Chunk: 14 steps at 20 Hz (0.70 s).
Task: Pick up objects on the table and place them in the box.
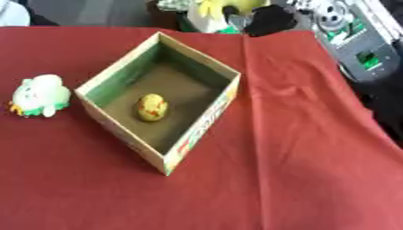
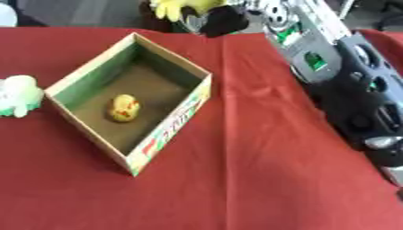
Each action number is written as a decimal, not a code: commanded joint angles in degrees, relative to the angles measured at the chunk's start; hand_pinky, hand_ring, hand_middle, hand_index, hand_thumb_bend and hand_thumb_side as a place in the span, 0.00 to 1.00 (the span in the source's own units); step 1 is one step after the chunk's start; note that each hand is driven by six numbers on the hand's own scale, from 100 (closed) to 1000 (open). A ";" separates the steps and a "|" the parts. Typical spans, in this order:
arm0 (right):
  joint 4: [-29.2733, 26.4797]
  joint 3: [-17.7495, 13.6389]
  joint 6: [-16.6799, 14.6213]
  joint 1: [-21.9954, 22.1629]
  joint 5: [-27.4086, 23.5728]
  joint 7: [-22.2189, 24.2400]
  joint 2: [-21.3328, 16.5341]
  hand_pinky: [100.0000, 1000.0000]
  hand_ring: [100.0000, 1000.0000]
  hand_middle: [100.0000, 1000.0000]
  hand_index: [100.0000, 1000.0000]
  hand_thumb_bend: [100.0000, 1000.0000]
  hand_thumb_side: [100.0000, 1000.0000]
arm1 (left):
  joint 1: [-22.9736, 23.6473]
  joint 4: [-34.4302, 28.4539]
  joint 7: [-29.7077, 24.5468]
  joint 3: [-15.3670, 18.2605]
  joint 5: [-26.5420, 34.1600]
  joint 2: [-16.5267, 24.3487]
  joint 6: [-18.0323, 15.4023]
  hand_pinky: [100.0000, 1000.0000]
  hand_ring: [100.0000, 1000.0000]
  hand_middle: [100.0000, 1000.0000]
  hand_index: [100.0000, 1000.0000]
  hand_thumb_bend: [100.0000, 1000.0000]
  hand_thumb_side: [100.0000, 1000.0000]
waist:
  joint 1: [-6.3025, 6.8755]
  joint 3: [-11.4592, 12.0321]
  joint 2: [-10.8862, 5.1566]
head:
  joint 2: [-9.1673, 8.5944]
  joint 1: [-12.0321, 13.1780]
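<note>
A yellow toy with red marks lies on the brown floor of the box, a little toward the near-left wall and touching none of the sides. I judge it has been dropped there as one of the things to be collected, so that part of the job looks done. The box is an open cardboard one with green inner walls and printing on its outer face. It sits cornerwise on the bench, one corner pointing at the robot, which leaves its mouth open to a reach from either side.

Just left of the box, apart from its wall, a white and green soft toy rests on the red cloth. It is the one loose thing on the cloth.

In the right eye view a black arm with silver joints is held up over the right edge of the bench, well away from the box. The left hand does not show in either view, so I cannot tell whether its fingers are apart or together; the right hand holds a yellow soft toy.

Beyond the far edge the black fingers of the right hand hold the yellow toy in the air.
</note>
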 commanded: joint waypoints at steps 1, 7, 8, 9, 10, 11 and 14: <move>0.39 1.41 -0.66 -1.73 1.38 1.37 2.61 0.69 0.65 0.37 0.50 0.00 0.36 | -0.91 -0.96 -0.29 0.01 0.09 0.70 -0.13 0.51 0.58 0.56 0.73 0.00 0.80 | 0.13 0.29 -1.19 | 0.05 -0.56; 3.80 4.37 -2.25 -2.13 4.37 2.34 8.33 0.68 0.64 0.37 0.50 0.00 0.35 | -1.42 -0.96 -0.47 -0.14 0.33 0.42 -0.15 0.51 0.58 0.56 0.73 0.00 0.80 | 0.03 1.08 -0.85 | -0.19 -1.17; 4.54 4.83 -2.51 -2.02 4.95 2.33 9.14 0.68 0.64 0.37 0.50 0.00 0.35 | -1.50 -0.96 -0.50 -0.16 0.36 0.39 -0.15 0.51 0.58 0.56 0.73 0.00 0.80 | 0.00 1.19 -0.79 | -0.24 -1.23; 5.28 5.27 -2.80 -1.83 5.52 2.31 9.92 0.68 0.64 0.37 0.50 0.00 0.35 | -1.58 -0.96 -0.52 -0.18 0.39 0.35 -0.16 0.51 0.58 0.56 0.73 0.00 0.80 | -0.03 1.26 -0.73 | -0.27 -1.27; 6.00 5.71 -3.15 -1.53 6.13 2.32 10.74 0.68 0.64 0.37 0.50 0.00 0.35 | -1.64 -0.96 -0.53 -0.18 0.42 0.30 -0.17 0.51 0.58 0.56 0.73 0.00 0.80 | -0.06 1.32 -0.67 | -0.30 -1.28; 6.78 6.11 -3.56 -1.20 6.78 2.39 11.53 0.68 0.64 0.37 0.51 0.00 0.34 | -1.69 -0.96 -0.53 -0.18 0.45 0.26 -0.17 0.51 0.58 0.56 0.73 0.00 0.80 | -0.08 1.38 -0.61 | -0.35 -1.27; 9.53 6.86 -4.62 -0.39 8.59 2.49 13.61 0.68 0.65 0.39 0.52 0.00 0.33 | -1.82 -0.96 -0.53 -0.20 0.49 0.19 -0.13 0.51 0.58 0.56 0.73 0.00 0.80 | -0.10 1.48 -0.51 | -0.43 -1.27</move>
